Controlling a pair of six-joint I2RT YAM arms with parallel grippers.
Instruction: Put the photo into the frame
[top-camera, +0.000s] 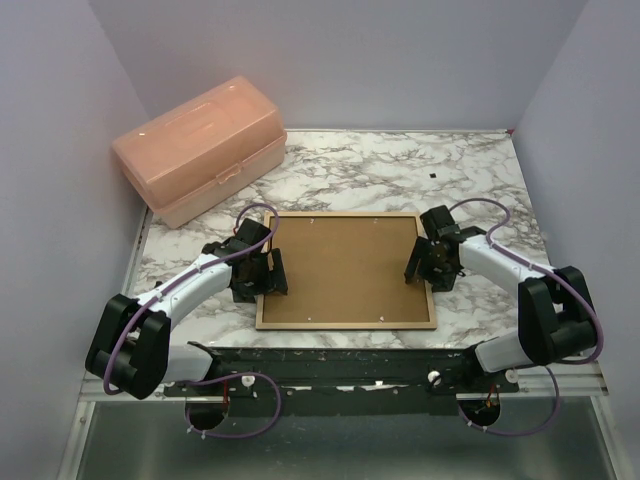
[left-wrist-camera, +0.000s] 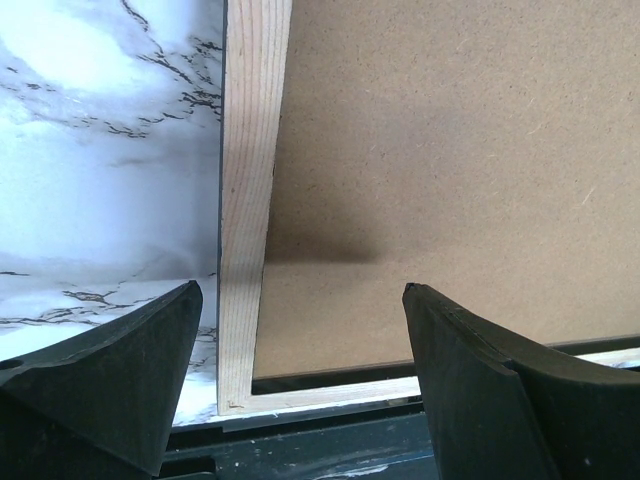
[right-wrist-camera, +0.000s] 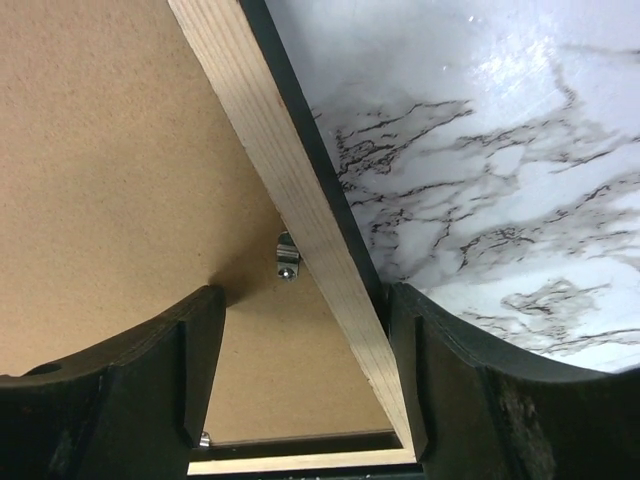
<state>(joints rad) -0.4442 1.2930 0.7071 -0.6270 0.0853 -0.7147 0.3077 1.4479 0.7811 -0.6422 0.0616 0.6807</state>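
The frame lies back-up on the marble table, its tan wood rails around a brown backing board. The photo is hidden. My left gripper is open and straddles the frame's left rail near the front corner, one finger over marble, the other over the board. My right gripper stands open astride the right rail. Its outer finger rests against the rail's black edge. Its inner finger sits over the board, clear of the rail.
A translucent pink lidded box stands at the back left of the table. A small metal clip holds the board by the right rail. The frame's front rail lies close to the table's dark near edge. Walls close in on three sides.
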